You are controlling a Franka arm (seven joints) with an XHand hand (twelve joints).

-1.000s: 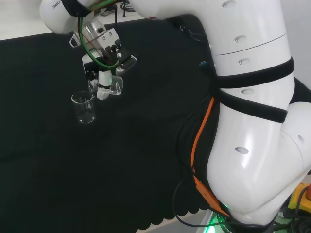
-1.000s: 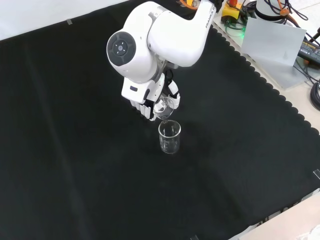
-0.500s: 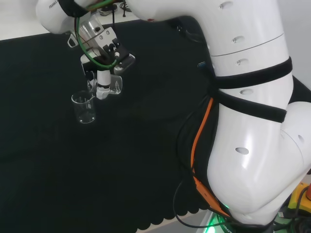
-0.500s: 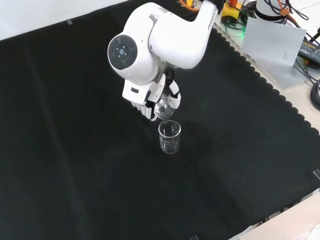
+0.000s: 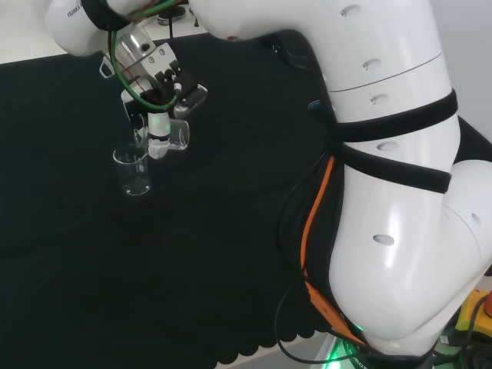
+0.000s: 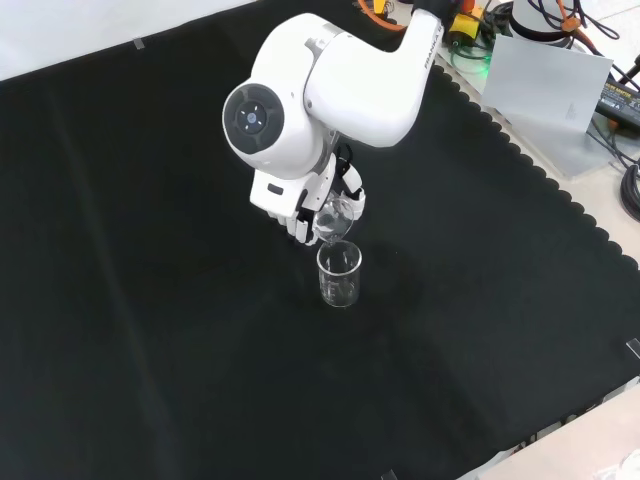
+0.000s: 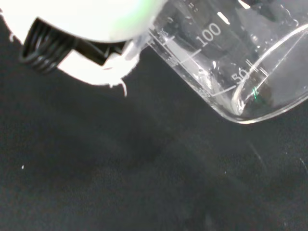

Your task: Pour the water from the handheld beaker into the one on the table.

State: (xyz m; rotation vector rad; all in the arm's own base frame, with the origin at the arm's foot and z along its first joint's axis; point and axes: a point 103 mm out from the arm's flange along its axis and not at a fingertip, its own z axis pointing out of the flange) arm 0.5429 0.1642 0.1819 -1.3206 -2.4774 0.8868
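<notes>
Two beakers: robot hand point(image 5: 157, 127) grips the upper one point(image 5: 175, 135), now tipped further, above the lower one point(image 5: 134, 171); pouring continues.

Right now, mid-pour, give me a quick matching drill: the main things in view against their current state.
Things:
1. hand
2. handheld beaker
3. beaker on the cloth
4. black cloth

States:
A. stands upright beneath the tipped one
B. covers the bench
C. tipped over, held above the other beaker
D. curled round a beaker

Pairs: 1-D, 2-C, 3-A, 4-B
</notes>
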